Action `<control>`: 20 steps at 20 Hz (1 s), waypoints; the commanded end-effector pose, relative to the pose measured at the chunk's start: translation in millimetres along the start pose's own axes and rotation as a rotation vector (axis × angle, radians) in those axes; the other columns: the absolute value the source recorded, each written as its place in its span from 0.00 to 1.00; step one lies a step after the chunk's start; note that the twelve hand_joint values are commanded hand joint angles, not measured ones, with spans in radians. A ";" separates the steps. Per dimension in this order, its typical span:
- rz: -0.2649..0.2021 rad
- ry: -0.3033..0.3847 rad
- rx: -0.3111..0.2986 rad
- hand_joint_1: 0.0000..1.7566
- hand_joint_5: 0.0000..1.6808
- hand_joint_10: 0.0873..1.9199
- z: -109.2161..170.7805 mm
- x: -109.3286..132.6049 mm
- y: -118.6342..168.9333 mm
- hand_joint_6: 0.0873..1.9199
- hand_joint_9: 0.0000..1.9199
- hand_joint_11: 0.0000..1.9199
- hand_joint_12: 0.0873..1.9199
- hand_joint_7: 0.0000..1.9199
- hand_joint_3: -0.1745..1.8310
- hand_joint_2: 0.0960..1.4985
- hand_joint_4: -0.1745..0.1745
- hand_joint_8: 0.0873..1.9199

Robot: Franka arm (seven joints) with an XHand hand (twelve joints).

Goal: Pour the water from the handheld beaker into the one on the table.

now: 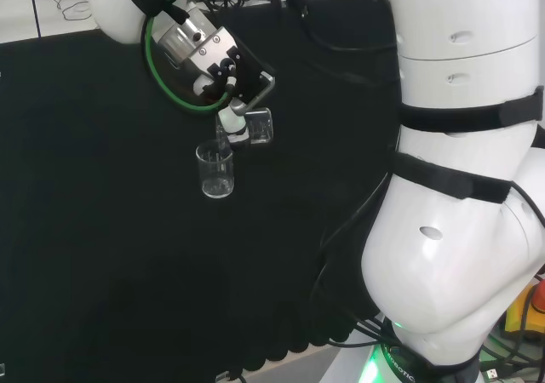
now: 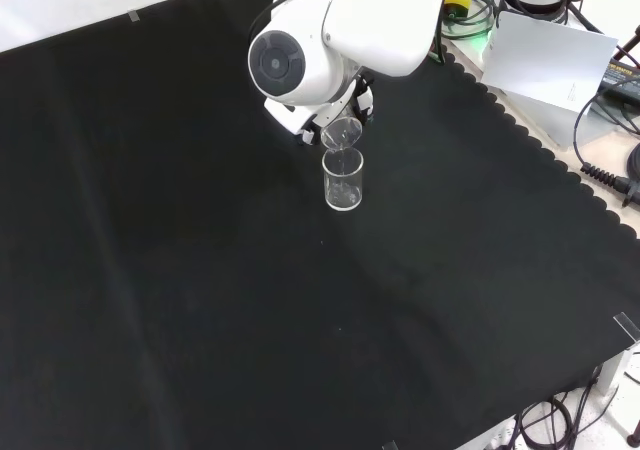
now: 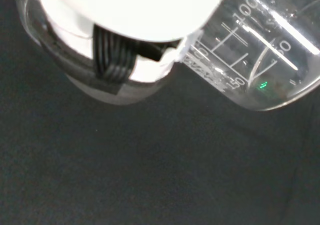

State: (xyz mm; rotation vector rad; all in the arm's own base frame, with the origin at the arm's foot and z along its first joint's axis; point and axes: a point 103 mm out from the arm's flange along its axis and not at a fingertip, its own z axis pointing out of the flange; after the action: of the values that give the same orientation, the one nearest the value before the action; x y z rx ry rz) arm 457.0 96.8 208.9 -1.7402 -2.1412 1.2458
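Reaching out low over the black-clothed table (image 1: 102, 255), the hand (image 1: 228, 83) has its fingers curled around a clear, graduated beaker (image 1: 258, 126) tipped steeply on its side, mouth just above the upright glass beaker (image 1: 215, 171) standing on the cloth.

In the front view the arm's white link (image 2: 330, 40) hides the robot hand.

The arm (image 1: 451, 230) is glossy white with black bands. A green cable (image 1: 162, 72) loops by its wrist. Its hand (image 1: 228, 77) is black and white.
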 end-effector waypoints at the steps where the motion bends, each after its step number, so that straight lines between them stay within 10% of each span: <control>1: 0.020 -0.011 0.024 0.74 0.67 0.40 0.2 -0.4 1.2 0.48 0.79 0.59 0.37 0.62 0.49 0.38 0.00 0.47; 20: 0.043 -0.035 0.066 0.74 0.67 0.40 -10.8 3.5 1.4 0.48 0.79 0.59 0.38 0.62 0.49 0.38 0.00 0.47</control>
State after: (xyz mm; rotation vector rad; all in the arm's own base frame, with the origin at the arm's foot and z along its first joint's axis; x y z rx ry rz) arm 462.2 103.9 213.4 -1.7621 -2.0757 1.3323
